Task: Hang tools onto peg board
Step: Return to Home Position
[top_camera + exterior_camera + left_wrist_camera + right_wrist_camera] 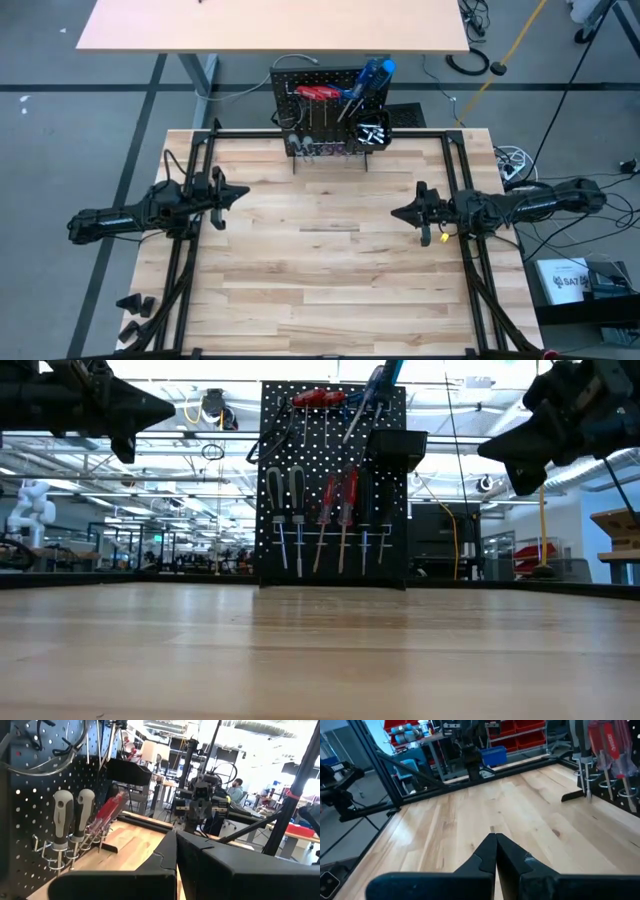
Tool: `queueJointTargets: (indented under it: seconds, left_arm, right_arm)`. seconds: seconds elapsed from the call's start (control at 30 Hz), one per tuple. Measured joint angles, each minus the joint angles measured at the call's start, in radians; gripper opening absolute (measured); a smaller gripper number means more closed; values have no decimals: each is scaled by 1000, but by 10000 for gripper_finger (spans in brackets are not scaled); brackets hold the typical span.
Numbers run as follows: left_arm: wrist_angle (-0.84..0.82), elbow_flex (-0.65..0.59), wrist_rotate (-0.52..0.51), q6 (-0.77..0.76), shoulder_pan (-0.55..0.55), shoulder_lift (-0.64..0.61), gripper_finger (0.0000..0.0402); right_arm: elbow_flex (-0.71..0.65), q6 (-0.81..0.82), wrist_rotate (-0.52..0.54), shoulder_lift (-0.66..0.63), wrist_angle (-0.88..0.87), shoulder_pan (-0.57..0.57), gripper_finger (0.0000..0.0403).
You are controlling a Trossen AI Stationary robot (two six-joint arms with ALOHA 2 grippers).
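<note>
The tools (327,500) hang on the peg board (300,565), far back on the table (320,280).

Up top: looking straight down from well above, whole table (330,290) in frame, peg board (287,82) at the 12 o'clock edge.

Down low: sitting at tabletop height by 6 o'clock, facing 12, square onto the peg board's front, room behind.

On the left wrist: out at 9 o'clock, aimed toward 3 past the left gripper (176,834), peg board close alongside, right arm (200,805) straight across.

On the right wrist: out at 3, aimed toward 9 and tilted down at the table past the right gripper (495,836), left arm (470,747) opposite.

Shared by all four: the peg board.
</note>
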Motion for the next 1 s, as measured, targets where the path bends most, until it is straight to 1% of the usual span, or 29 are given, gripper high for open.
queueJointTargets:
  seconds: [0.1,0.17,0.23,0.33,0.43,0.53,0.67,0.77,0.87,1.0]
  left_arm:
    - [7,0,0,-2,0,0,2]
    - [31,-8,0,-20,0,0,2]
    - [76,-34,4,-25,0,0,2]
    - [163,-93,38,-26,0,1,2]
    - [188,-115,61,-29,0,1,2]
    - [167,-115,73,-23,0,1,2]
    - [131,-115,157,4,0,0,2]
    - [65,-115,186,8,0,0,2]
    - [8,-115,189,6,0,1,2]
    - [-7,-115,188,3,0,1,2]
  right_arm:
    - [-15,1,-4,-6,17,-5,0]
    - [-23,5,-28,-6,40,-10,0]
    - [-26,5,-53,-6,43,-13,0]
    - [-26,4,-55,-6,45,-13,0]
    - [-26,-1,-56,-6,37,-13,0]
    - [-26,-9,-75,-6,9,-13,0]
    - [-26,-27,-79,-6,-14,-13,0]
    - [-26,-66,-82,-6,-29,-13,0]
    - [-26,-108,-106,-6,-61,-13,0]
    - [-26,-141,-95,-6,-72,-13,0]
